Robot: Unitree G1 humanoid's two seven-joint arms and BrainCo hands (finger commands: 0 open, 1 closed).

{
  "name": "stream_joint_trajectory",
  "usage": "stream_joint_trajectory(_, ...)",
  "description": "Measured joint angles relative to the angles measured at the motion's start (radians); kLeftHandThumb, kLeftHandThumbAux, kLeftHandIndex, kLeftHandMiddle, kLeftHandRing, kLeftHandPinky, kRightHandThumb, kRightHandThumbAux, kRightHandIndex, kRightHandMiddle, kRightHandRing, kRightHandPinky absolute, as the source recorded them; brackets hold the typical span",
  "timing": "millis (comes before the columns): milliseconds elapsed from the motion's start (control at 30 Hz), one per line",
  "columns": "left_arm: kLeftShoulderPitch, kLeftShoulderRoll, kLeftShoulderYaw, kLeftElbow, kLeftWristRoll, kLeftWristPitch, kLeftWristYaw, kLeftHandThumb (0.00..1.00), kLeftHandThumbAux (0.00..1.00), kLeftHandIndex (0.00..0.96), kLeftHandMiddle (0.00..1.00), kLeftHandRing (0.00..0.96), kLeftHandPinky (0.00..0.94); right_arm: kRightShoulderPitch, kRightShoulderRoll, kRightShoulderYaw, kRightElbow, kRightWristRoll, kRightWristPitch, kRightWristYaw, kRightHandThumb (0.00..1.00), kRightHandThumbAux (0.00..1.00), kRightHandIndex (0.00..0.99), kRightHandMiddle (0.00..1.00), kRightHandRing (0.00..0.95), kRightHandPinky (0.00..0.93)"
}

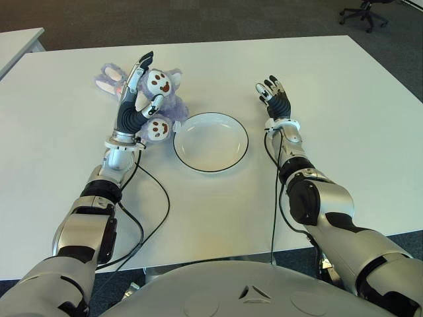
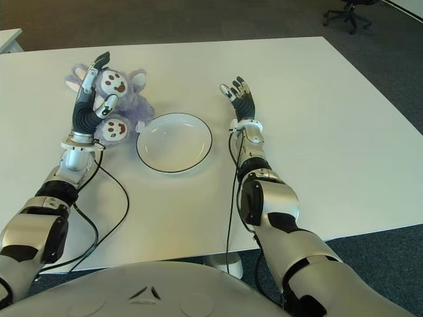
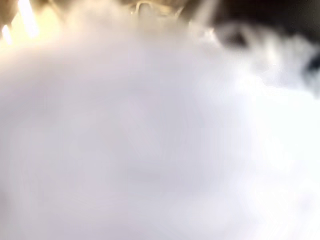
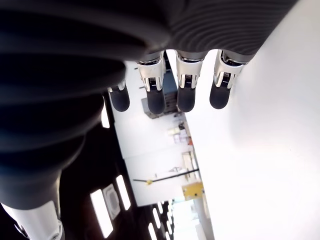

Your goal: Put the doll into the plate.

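Observation:
A purple plush doll with white faces lies on the white table, just left of the empty white plate with a dark rim. My left hand stands against the doll's left side, its fingers stretched upward and its thumb lying across the doll's front. Pale fur fills the left wrist view, so that view does not show the fingers. To the right of the plate, my right hand is idle. Its fingers hang relaxed and hold nothing.
Black cables trail from both wrists across the table toward its near edge. An office chair stands on the floor at the back right. Another table's corner shows at the far left.

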Motion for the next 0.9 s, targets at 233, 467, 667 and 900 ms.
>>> stream_joint_trajectory(233,0.000,0.002,-0.015,0.004,0.007,0.003,0.009,0.439,0.291,0.009,0.090,0.069,0.070,0.001,0.001,0.000,0.002,0.000,0.000,0.001,0.098,0.700,0.058,0.087,0.056,0.037)
stream_joint_trajectory(467,-0.002,0.005,-0.020,0.013,0.008,0.024,0.038,0.440,0.296,0.030,0.116,0.094,0.086,0.001,0.010,0.000,0.002,0.001,0.000,0.007,0.120,0.702,0.064,0.092,0.057,0.033)
stream_joint_trajectory(667,-0.008,0.005,-0.021,0.030,0.009,0.069,0.072,0.479,0.307,0.045,0.134,0.116,0.107,0.002,0.015,-0.001,0.002,0.002,0.000,0.014,0.139,0.696,0.064,0.091,0.057,0.036)
stream_joint_trajectory(900,-0.022,0.003,-0.021,0.057,0.008,0.151,0.101,0.530,0.336,0.076,0.171,0.172,0.185,0.003,0.017,-0.003,0.002,0.003,0.000,0.025,0.162,0.691,0.066,0.099,0.063,0.043)
